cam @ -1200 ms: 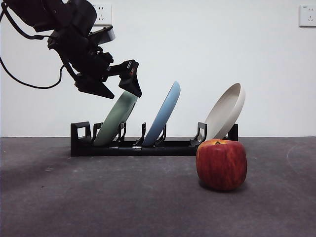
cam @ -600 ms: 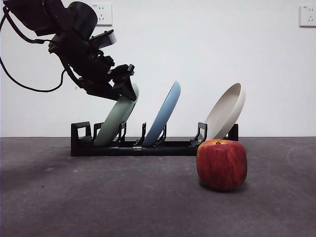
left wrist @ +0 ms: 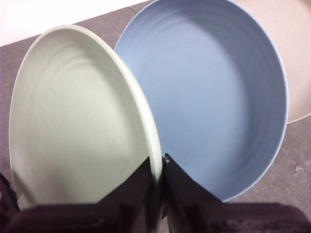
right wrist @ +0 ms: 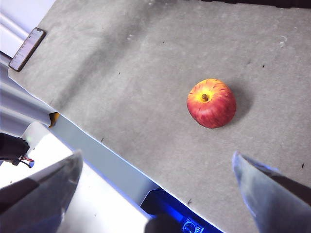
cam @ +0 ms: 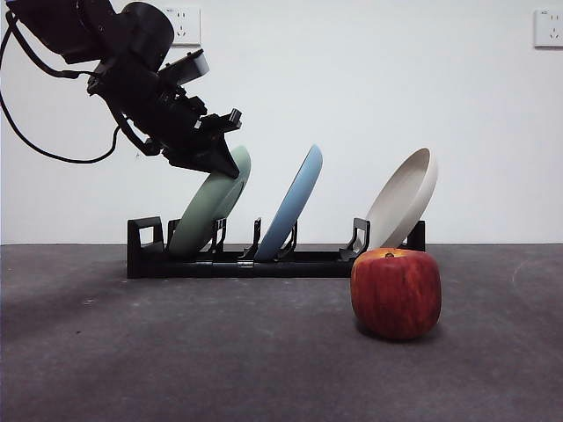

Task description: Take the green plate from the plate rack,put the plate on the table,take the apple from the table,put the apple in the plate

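The green plate [cam: 204, 218] leans in the left slot of the black plate rack [cam: 290, 261]. My left gripper [cam: 224, 161] comes down from the upper left and is shut on the plate's top rim. In the left wrist view the green plate [left wrist: 73, 121] has its rim pinched between the two black jaws of the left gripper [left wrist: 157, 180]. The red apple [cam: 396, 293] stands on the table [cam: 176, 352] in front of the rack's right end. Off to the near side of the apple [right wrist: 211, 103], my right gripper [right wrist: 156, 162] is open and holds nothing.
A light blue plate [cam: 292, 204] leans in the rack's middle slot and a cream-white plate [cam: 403, 200] in the right one. The blue plate [left wrist: 214, 97] sits to the right of the green one. A phone [right wrist: 28, 48] lies near the table's edge.
The left gripper shut on the green plate's top rim. The plate's top now stands slightly higher. The apple has not moved.
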Controlling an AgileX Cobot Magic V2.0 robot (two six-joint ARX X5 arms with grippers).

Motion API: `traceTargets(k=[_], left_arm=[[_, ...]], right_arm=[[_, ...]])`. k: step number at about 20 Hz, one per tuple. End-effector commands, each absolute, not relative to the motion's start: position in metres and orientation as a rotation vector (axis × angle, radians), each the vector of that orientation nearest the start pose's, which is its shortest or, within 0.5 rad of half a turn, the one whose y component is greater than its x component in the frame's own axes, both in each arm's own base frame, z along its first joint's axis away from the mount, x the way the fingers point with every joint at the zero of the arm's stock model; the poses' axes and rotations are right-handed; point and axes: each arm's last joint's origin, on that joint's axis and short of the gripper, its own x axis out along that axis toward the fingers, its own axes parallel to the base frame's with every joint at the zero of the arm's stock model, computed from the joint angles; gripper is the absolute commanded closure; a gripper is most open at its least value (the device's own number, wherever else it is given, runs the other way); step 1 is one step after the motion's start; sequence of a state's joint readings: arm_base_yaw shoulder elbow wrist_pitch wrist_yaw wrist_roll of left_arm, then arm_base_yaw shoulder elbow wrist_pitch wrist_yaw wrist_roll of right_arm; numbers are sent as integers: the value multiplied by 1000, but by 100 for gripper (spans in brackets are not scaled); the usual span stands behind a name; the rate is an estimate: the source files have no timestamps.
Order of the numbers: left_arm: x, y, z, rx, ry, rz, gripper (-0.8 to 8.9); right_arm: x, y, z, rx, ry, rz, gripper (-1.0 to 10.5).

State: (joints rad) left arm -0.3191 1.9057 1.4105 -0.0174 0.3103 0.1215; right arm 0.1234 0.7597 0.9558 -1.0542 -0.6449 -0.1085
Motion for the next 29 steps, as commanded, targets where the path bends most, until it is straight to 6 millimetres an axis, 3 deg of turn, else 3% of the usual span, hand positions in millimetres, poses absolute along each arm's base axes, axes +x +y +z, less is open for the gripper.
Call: traceTargets(k=[1,10,13,18,23,29], left_arm=[[411,-145,249,112,463,-656,819],[377,-136,321,68,315,-688,819],[345,-136,347,72,352,-750,819],[275,-149,372,360,470,-713,819],[228,-182,360,573,600,-753,818],[199,-215,287,745,641,-745,819]], right_arm=[[114,32,325,132,799,764,349],[114,32,325,131,795,764,349],[114,32,325,131,795,765,349],[114,32,325,130,789,766,348],[115,32,326,127,777,768,348],[115,32,326,127,777,768,348]])
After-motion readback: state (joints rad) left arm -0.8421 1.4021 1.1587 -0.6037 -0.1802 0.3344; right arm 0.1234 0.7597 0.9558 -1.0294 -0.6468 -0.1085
